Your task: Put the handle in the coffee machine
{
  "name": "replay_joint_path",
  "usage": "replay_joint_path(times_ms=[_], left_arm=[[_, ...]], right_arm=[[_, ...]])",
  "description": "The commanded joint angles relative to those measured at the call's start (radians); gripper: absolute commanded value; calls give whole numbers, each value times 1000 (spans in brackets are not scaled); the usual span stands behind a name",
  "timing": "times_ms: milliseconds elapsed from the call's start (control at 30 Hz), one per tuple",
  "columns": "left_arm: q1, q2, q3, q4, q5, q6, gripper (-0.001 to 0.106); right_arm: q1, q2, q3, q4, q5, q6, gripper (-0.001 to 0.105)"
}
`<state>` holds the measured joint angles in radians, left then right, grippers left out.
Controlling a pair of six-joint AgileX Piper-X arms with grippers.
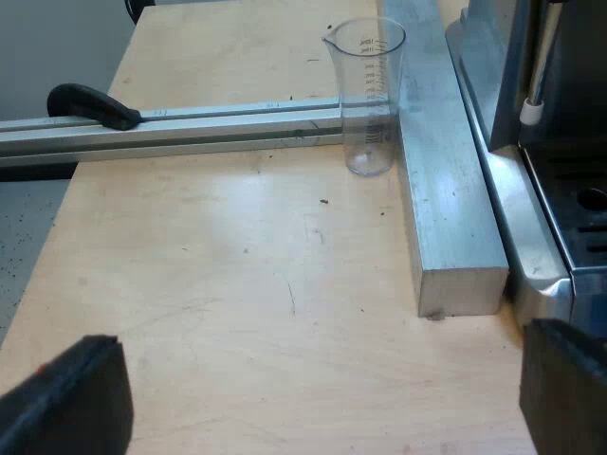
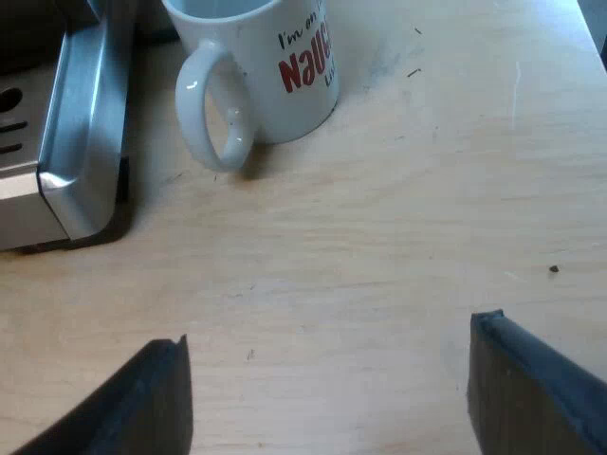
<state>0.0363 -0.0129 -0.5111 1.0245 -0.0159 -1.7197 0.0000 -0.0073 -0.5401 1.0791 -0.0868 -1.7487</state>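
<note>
My left gripper [image 1: 318, 384] hangs open over bare wooden table, its two black fingers wide apart with nothing between them. Beyond it a clear measuring glass [image 1: 368, 95] stands upright against a metal bar [image 1: 446, 190], and the espresso machine's steel base and drip tray [image 1: 560, 218] lie just past that bar. My right gripper [image 2: 327, 398] is open too, above bare wood. Ahead of it stands a white mug [image 2: 270, 71] with red lettering, its handle turned toward me, close to a corner of the espresso machine's drip tray [image 2: 71, 133].
A second metal rail [image 1: 171, 128] runs across the table and meets the bar near the glass; a black knob-like piece [image 1: 90, 104] rests on it. The table's edge [image 1: 52, 237] drops to a grey floor beside the rail. The machine's steam wand [image 1: 536, 85] hangs above the tray.
</note>
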Motion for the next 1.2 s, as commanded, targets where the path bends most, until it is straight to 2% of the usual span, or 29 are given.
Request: replay_joint_path(times_ms=[33,333,1200], left_arm=[[-9,-136,-4,-5,-11,-10,84],[-52,-136,-4,-5,16,-10,84],[-51,-141,-4,-5,16,-3,84]], right_arm=[[-7,-44,-4,-14,-9,0,63],[-7,-44,-4,-14,-7,3,63],[-7,-44,-4,-14,-7,3,63]])
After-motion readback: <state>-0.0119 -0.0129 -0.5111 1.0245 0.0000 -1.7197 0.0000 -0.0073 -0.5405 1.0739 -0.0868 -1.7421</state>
